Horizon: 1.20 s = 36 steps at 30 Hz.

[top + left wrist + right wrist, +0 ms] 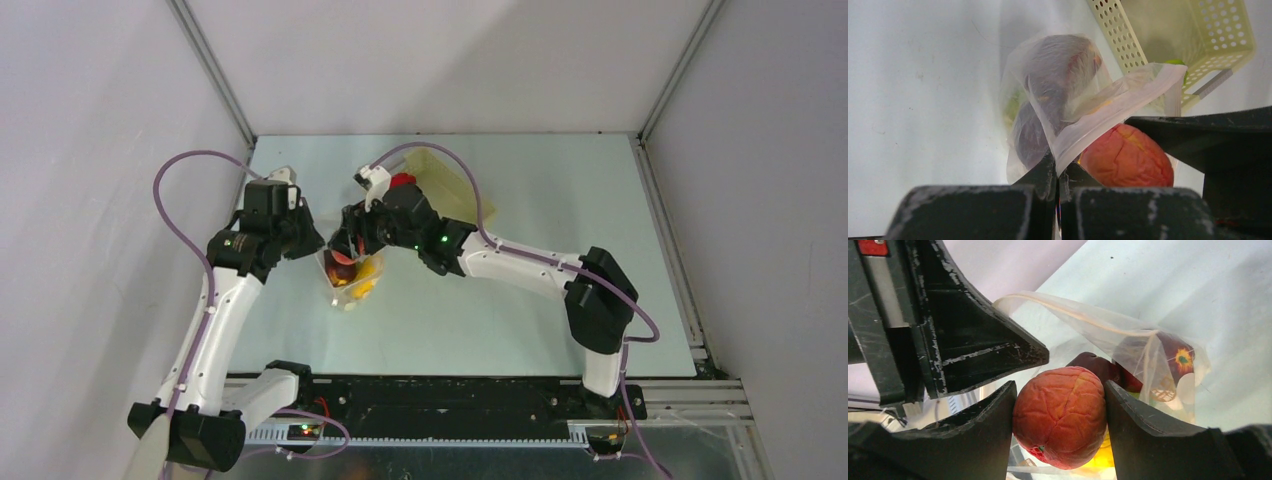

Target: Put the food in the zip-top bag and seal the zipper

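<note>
Zip-top bag (352, 288) stood on the table (560, 300), centre-left of the overhead frame, mouth up and gaping. The zipper (1083, 319), the thicker strip along the mouth edge, was unsealed. Inside the bag: dark purple pieces (1060, 60) and a yellow piece (1102, 460) low down; one wall carried white dots. The red-orange fruit (1060, 415), round and wrinkled, hung at the bag's mouth, lower centre of the right wrist frame. The right tool (1059, 390) had it clamped, jaws partway apart with both fingers touching the fruit's sides. The left tool (1058, 172), bottom centre of its own wrist frame, was fully closed with the bag's rim film pinched between its tips, holding that edge up. Both tools were close together over the bag in the overhead frame. Pale yellow perforated basket (1208, 30) sat just behind the bag, upper right of the left wrist frame, with a green piece (1176, 62) showing inside it.
</note>
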Each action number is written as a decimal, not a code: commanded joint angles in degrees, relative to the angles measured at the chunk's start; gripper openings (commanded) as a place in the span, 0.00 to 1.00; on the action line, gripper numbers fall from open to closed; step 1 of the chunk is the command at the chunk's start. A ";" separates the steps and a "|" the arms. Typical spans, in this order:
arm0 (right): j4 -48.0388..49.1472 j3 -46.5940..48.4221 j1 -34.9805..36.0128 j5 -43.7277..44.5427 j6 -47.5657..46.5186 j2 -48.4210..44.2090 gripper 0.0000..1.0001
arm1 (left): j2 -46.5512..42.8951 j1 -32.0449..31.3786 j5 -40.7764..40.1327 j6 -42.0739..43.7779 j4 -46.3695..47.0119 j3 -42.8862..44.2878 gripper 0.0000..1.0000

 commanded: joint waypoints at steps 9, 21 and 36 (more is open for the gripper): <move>-19.28 9.90 5.56 18.91 -16.12 1.29 0.26 | -2.38 0.18 2.99 1.35 2.93 -0.46 0.00; -22.12 8.41 6.10 22.60 -19.25 0.17 0.97 | -2.58 0.17 2.95 1.33 3.12 -0.61 0.00; -20.89 9.60 4.84 37.89 -23.00 -2.92 0.99 | -2.68 0.19 1.54 1.38 2.80 -0.53 0.00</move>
